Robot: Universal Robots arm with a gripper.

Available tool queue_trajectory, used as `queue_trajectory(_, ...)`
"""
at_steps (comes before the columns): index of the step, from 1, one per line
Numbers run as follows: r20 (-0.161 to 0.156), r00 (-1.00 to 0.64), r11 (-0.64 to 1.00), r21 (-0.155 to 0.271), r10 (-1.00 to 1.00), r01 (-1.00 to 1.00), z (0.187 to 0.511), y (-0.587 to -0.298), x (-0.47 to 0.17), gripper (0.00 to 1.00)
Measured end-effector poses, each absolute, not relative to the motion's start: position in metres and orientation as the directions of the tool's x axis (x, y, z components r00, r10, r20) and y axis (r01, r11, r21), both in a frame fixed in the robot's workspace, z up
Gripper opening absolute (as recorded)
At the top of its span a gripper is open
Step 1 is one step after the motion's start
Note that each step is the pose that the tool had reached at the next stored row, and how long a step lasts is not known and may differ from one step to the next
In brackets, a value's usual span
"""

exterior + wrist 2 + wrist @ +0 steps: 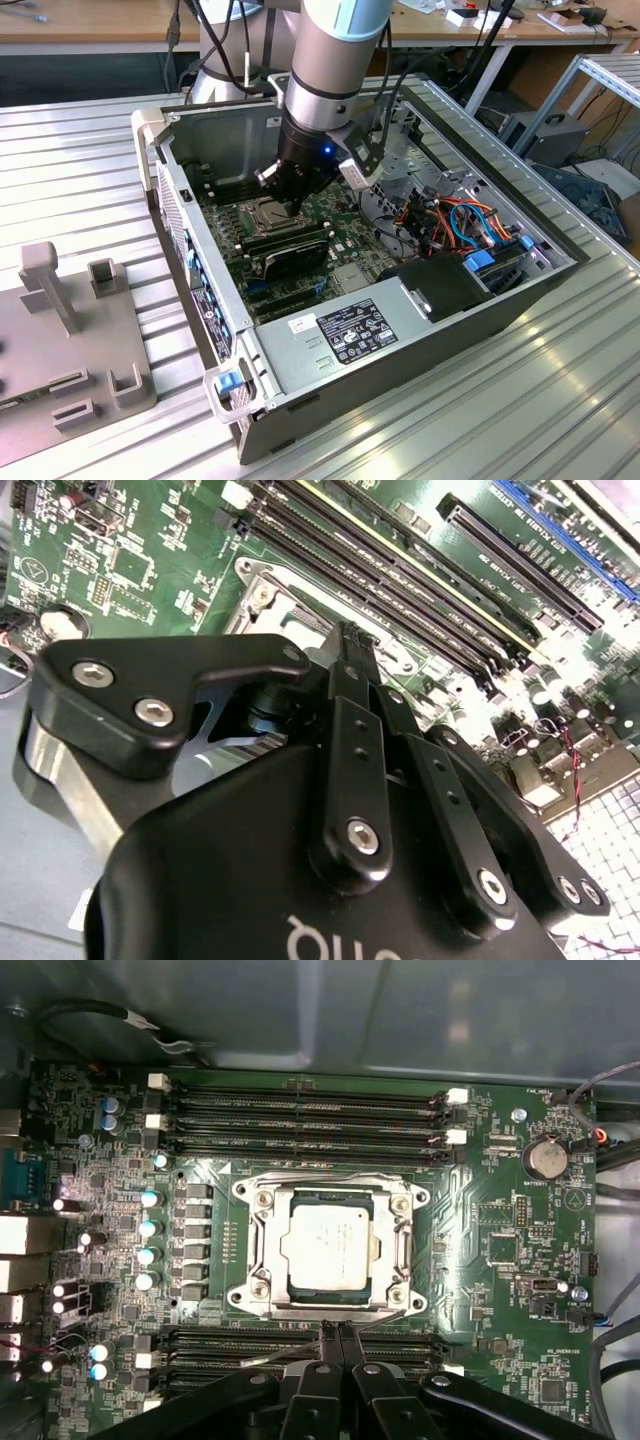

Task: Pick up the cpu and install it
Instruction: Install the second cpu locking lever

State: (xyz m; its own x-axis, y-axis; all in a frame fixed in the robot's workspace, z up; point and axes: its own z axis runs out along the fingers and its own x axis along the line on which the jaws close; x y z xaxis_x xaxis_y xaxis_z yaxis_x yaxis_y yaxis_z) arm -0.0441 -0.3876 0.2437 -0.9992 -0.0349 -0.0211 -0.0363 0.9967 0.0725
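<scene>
The cpu (330,1242) already sits in its socket (331,1248); the gripper (338,1335) hangs just beside it, fingers pressed together, empty.

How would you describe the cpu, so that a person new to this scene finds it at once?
Look inside the open computer case at the green motherboard. Near its middle sits a square metal-framed socket, and the cpu lies inside it. Its flat, dull silver top sets it apart from the long black memory sticks on either side.

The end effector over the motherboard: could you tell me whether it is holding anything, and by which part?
Nothing is held. The end effector has its fingertips shut together with nothing between them, beside the socket frame, while the cpu lies in the socket.
</scene>
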Motion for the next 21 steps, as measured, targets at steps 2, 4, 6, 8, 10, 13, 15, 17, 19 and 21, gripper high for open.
queue_trajectory(2, -0.021, -0.999, 0.997, 0.072, -0.035, -0.036, 0.2437, -0.388, -0.0463, 0.11)
queue_trajectory(4, -0.021, -0.999, 0.997, 0.073, -0.035, -0.036, 0.2437, -0.3882, -0.0479, 0.11)
queue_trajectory(6, -0.021, -0.999, 0.997, 0.073, -0.035, -0.036, 0.2436, -0.3883, -0.048, 0.11)
queue_trajectory(8, -0.021, -0.999, 0.997, 0.073, -0.035, -0.036, 0.2437, -0.3883, -0.0484, 0.11)
queue_trajectory(10, -0.021, -0.999, 0.997, 0.073, -0.035, -0.036, 0.2436, -0.3883, -0.0484, 0.11)
queue_trajectory(13, -0.021, -0.999, 0.997, 0.073, -0.035, -0.036, 0.2436, -0.3883, -0.0485, 0.11)
queue_trajectory(15, -0.021, -0.999, 0.997, 0.073, -0.035, -0.036, 0.2436, -0.3883, -0.0485, 0.11)
queue_trajectory(17, -0.021, -0.999, 0.997, 0.073, -0.035, -0.036, 0.2436, -0.3883, -0.0486, 0.11)
queue_trajectory(19, -0.021, -0.999, 0.997, 0.073, -0.035, -0.036, 0.2436, -0.3883, -0.0496, 0.11)
queue_trajectory(21, -0.022, -0.999, 0.997, 0.073, -0.035, -0.036, 0.2436, -0.3883, -0.0523, 0.11)
